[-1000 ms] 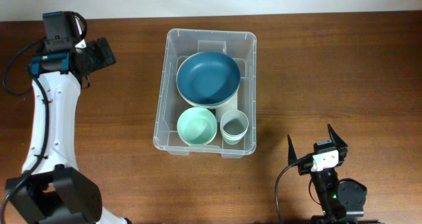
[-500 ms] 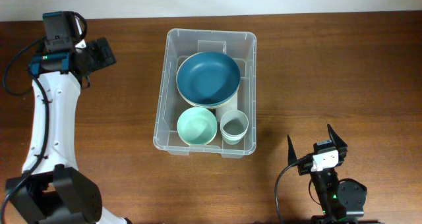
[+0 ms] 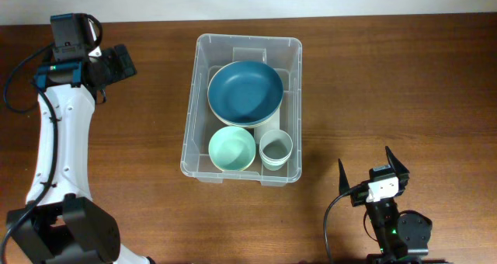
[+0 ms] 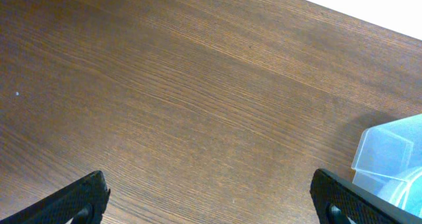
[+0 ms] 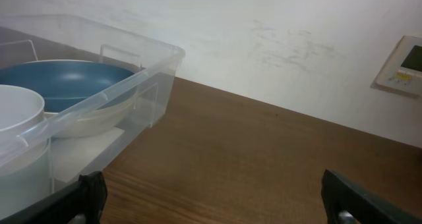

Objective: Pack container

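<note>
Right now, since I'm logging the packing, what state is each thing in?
container: upright, lidless, holding dishes
blue bowl: upright, empty, stacked on the cream bowl
cream bowl: upright, under the blue bowl
mint bowl: upright, empty
white cup: upright, empty
left gripper: open, empty
right gripper: open, empty

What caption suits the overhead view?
Container holds blue bowl, mint bowl and cup; left gripper and right gripper open, empty.

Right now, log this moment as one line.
container: holds blue bowl, mint bowl, pale cup | left end effector: open, empty, left of container | right end effector: open, empty, front-right of container
</note>
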You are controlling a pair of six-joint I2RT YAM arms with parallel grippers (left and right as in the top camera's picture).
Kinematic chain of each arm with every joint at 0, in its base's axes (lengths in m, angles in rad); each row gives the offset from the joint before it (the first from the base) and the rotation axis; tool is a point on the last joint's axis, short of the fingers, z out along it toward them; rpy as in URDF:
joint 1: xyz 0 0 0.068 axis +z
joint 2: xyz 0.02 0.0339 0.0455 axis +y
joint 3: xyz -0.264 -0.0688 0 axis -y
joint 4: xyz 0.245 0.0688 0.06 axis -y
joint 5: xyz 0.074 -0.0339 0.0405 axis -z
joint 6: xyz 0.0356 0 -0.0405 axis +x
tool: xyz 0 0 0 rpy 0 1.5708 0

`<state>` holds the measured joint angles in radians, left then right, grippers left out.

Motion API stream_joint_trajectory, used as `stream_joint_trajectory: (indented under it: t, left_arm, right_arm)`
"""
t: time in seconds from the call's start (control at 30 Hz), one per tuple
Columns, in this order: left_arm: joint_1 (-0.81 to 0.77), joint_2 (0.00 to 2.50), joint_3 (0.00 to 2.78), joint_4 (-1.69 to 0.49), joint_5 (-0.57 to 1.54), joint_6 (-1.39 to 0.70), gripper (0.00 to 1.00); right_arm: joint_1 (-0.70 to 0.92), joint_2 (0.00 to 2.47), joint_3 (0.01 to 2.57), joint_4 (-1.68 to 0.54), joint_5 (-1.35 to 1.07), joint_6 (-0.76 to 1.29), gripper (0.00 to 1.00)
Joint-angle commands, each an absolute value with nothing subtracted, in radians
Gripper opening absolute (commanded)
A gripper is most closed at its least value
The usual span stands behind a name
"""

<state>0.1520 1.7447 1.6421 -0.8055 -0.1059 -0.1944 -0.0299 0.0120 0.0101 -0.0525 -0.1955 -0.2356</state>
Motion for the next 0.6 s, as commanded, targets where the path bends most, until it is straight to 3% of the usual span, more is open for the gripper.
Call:
stream_joint_trajectory:
  t: [0.0,0.57]
  left_arm:
    - [0.154,1.733,1.657,-0.805,-0.110,-0.192,1.00]
    - [0.154,1.685,1.650,-0.809,-0.113,-0.192,1.00]
  right_arm:
    - [-0.027,0.004,0.006,-0.057,-0.214,-0.227,0.99]
    - [-0.027,0.004,0.006,-0.057,-0.214,-0.227,0.99]
